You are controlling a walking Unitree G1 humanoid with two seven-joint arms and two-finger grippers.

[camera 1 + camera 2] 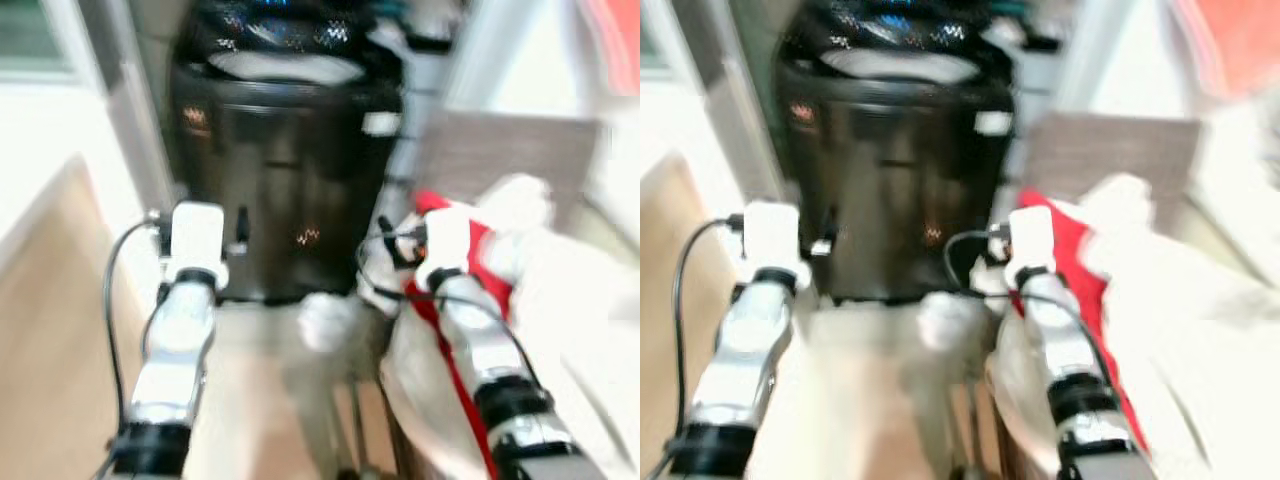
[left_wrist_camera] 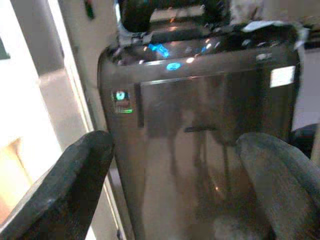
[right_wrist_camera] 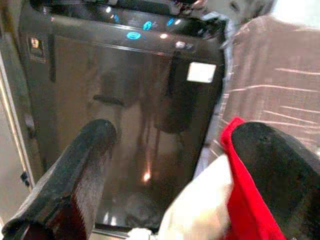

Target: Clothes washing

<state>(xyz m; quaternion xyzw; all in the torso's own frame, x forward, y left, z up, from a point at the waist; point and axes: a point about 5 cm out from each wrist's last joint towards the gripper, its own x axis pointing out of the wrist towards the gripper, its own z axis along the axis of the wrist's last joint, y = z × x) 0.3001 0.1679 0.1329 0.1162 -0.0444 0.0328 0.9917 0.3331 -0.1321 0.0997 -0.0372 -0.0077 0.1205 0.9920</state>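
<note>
A tall black top-loading washing machine [image 1: 290, 150] stands straight ahead, with blue lights on its control panel [image 2: 172, 65]. To its right lies a heap of laundry [image 1: 570, 290] with a red garment [image 1: 485, 255] among white ones. My left gripper [image 2: 175, 195] is held up open in front of the machine's left side, with nothing between its fingers. My right gripper [image 3: 175, 190] is open too, facing the machine's right front. The red garment [image 3: 250, 210] and a white cloth [image 3: 200, 210] lie close by its one finger [image 3: 280, 175]. The head views are blurred.
A small white cloth [image 1: 325, 320] lies on the floor at the machine's foot. A grey door frame [image 1: 125, 120] and a pale wall stand left of the machine. A brown-grey panel [image 1: 500, 145] rises behind the laundry heap. Pale floor lies between my arms.
</note>
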